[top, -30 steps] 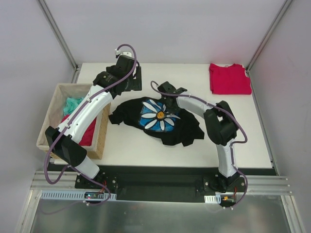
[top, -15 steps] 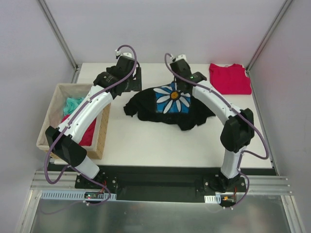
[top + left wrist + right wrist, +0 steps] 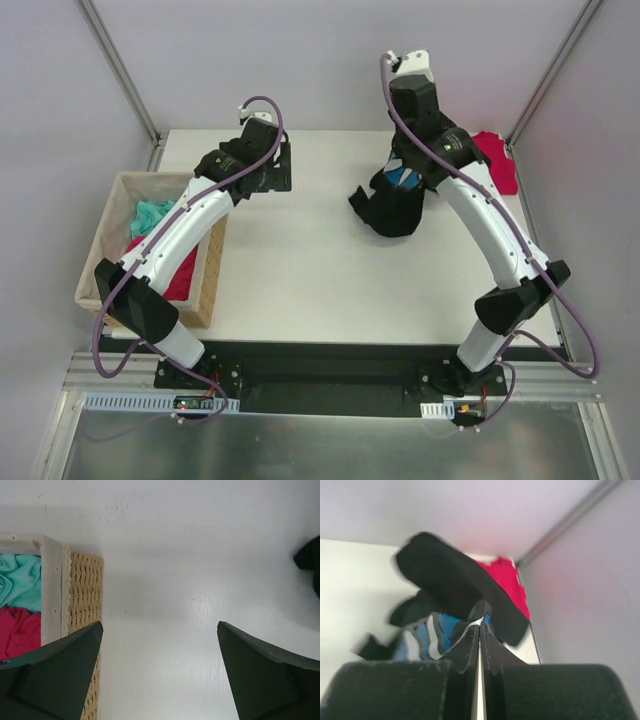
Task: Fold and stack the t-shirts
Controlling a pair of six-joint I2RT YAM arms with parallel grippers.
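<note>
Clearly limp, the black t-shirt (image 3: 393,212) hangs bunched from the clamped right claw (image 3: 480,626); the empty, gaping left claw (image 3: 159,630) should catch its hem.

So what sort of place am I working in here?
Most likely a lab robot cell, not a home: a white table boxed in by plain walls and metal posts, a mounting rail along its near edge, and a basket of clothes as props.
</note>
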